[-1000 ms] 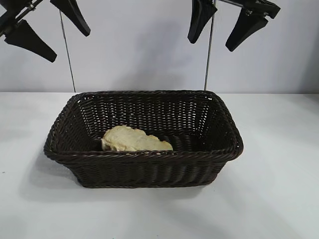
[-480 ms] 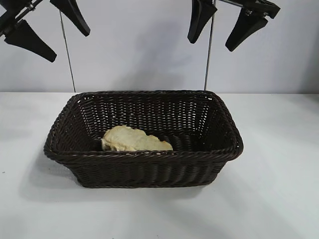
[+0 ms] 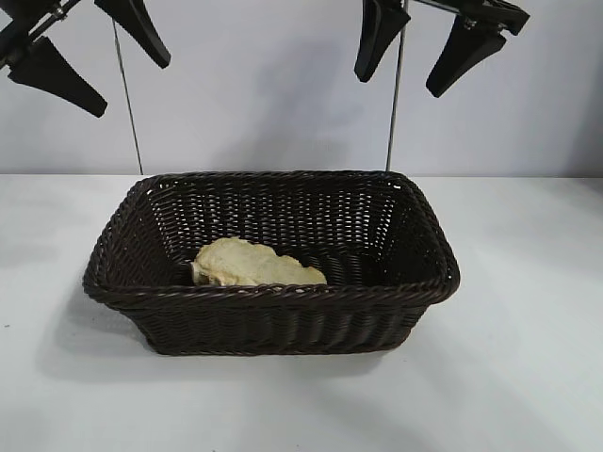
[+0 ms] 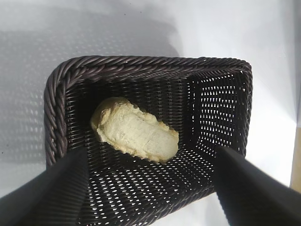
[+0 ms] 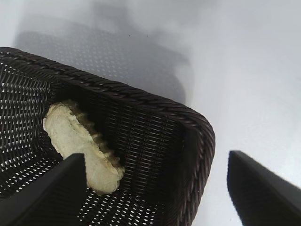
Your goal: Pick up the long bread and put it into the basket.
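Note:
The long bread lies inside the dark brown wicker basket, at its left front, pale cream side up. It also shows in the left wrist view and the right wrist view, resting on the basket's floor against a wall. My left gripper hangs open and empty high above the basket's left end. My right gripper hangs open and empty high above the basket's right end. Neither gripper touches the bread or the basket.
The basket stands in the middle of a white table. Two thin vertical rods rise behind the basket in front of a plain pale wall.

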`<move>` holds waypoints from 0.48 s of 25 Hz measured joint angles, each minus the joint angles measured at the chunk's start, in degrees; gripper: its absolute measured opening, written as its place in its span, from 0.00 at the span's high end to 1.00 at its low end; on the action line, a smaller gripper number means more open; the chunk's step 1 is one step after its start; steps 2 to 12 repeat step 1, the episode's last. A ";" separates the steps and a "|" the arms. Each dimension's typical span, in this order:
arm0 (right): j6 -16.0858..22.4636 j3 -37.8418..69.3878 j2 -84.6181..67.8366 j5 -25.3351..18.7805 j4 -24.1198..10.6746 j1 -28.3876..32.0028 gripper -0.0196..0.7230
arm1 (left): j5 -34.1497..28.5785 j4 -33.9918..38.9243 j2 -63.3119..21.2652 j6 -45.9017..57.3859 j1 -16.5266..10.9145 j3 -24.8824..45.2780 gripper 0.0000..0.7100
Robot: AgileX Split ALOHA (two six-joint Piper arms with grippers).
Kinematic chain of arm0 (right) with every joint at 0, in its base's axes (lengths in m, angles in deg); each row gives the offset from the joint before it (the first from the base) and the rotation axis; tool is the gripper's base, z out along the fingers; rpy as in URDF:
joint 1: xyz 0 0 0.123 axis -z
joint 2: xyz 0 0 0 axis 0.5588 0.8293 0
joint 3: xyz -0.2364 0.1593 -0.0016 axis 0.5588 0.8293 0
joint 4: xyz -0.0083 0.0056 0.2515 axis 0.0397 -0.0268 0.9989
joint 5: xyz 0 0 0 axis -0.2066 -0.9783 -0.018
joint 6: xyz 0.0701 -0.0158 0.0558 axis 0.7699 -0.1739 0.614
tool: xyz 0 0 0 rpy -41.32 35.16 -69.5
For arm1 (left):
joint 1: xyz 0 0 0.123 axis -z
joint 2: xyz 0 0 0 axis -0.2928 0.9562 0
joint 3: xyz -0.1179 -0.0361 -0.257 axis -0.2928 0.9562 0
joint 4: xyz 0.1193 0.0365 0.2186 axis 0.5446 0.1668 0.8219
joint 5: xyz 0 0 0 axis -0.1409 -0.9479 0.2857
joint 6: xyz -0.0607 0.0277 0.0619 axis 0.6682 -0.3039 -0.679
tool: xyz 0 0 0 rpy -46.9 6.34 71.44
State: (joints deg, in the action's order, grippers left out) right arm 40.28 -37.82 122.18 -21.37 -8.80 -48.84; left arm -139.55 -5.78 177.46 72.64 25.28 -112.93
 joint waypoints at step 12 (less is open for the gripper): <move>0.00 0.00 0.00 0.00 0.00 0.00 0.18 | 0.00 0.00 0.00 0.00 0.00 0.00 0.24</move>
